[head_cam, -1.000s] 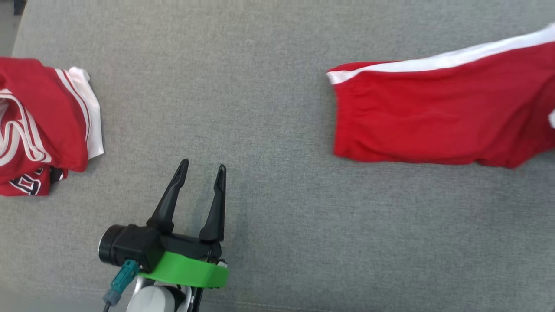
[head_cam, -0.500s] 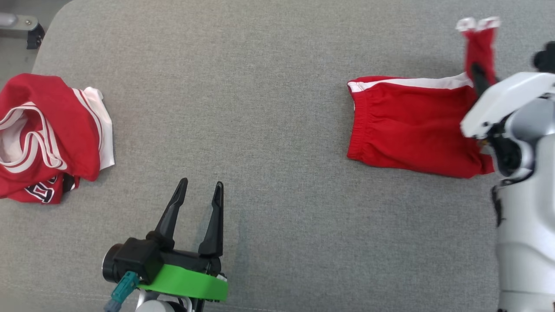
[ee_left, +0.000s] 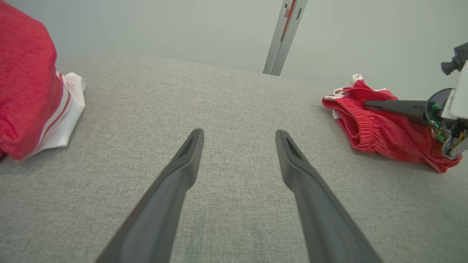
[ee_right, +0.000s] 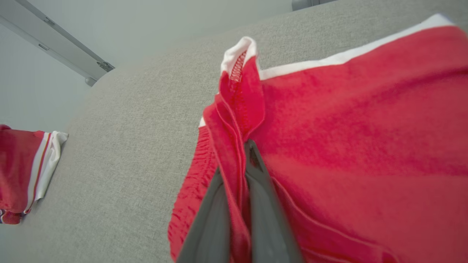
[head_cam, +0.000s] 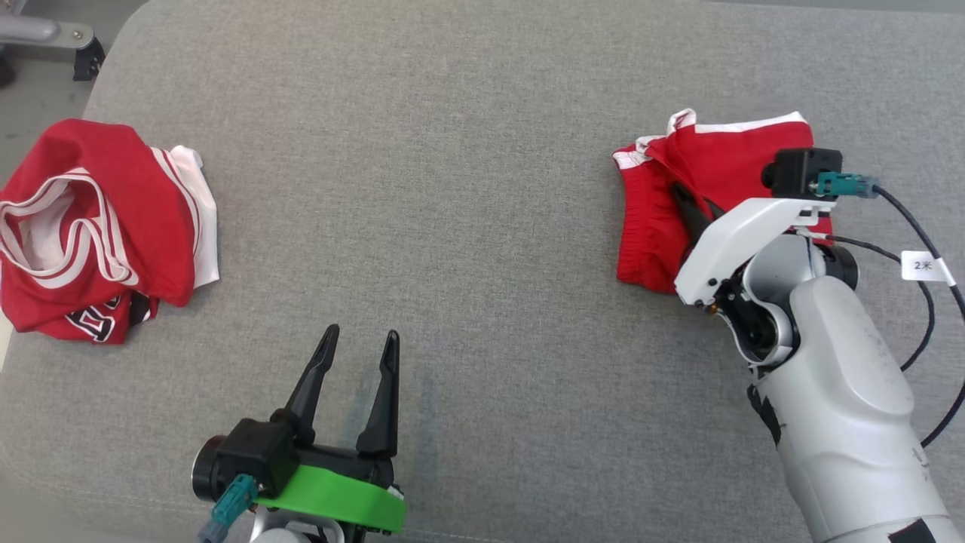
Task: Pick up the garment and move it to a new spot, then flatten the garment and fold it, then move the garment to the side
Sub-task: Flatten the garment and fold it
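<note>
Tips of the right fingers (ee_right: 263,204) are partly hidden in a pinched fold of the red shorts (head_cam: 724,158) at two o'clock; the left fingers (head_cam: 383,400) are spread wide.

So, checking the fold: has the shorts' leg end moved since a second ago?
Yes. The right gripper carried the leg end left over the shorts, toward their waistband.

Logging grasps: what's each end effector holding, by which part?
Right end effector pinches the shorts by a fold near the white trim; left end effector holds nothing.
</note>
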Controlling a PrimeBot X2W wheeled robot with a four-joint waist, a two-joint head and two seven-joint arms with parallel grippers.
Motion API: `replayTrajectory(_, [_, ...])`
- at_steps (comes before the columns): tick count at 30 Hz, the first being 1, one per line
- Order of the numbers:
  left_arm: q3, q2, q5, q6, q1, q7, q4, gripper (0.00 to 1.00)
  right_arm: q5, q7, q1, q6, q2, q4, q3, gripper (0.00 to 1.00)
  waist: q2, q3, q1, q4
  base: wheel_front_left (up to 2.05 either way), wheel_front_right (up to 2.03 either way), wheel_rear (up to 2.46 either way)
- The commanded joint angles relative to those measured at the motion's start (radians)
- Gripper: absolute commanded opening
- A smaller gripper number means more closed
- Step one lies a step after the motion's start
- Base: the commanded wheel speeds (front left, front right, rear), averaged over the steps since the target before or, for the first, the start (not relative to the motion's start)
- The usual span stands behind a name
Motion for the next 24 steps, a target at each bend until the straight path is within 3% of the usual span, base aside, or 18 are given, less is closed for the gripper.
replayTrajectory(1, [0.002,0.0,0.001,0.004,0.008,-0.003,0.004,1.0,0.015,-0.022,-0.015,-0.001,-0.002,0.019,0.013,0.0,0.0,-0.004,0.0,0.001,0.0,0.0,0.0])
replayTrajectory(9, [-0.008,0.0,0.012,0.003,0.019,-0.003,0.026,1.0,0.123,-0.124,-0.058,0.0,-0.002,0.137,0.105,0.0,0.0,-0.021,0.0,-0.01,0.0,0.0,0.0])
replayTrajectory(13, [-0.009,0.0,0.016,0.002,0.016,-0.003,0.029,1.0,0.223,-0.186,-0.077,0.0,-0.002,0.161,0.163,0.44,0.0,-0.024,0.0,-0.016,0.0,0.0,0.0])
replayTrajectory(14, [-0.007,0.0,0.017,0.002,0.018,-0.003,0.03,1.0,0.262,-0.203,-0.076,0.0,-0.001,0.166,0.186,1.0,0.0,-0.026,0.0,-0.018,0.0,0.0,0.0])
replayTrajectory(20, [0.002,0.001,0.026,0.004,0.041,-0.003,0.04,1.0,0.403,-0.317,-0.058,0.0,-0.002,0.163,0.281,1.0,0.0,-0.062,0.0,-0.036,0.0,0.0,0.0])
replayTrajectory(24, [0.019,0.001,0.034,0.01,0.064,-0.003,0.038,1.0,0.345,-0.412,-0.023,0.0,-0.003,0.133,0.302,1.0,0.0,-0.102,0.0,-0.056,0.0,0.0,0.0])
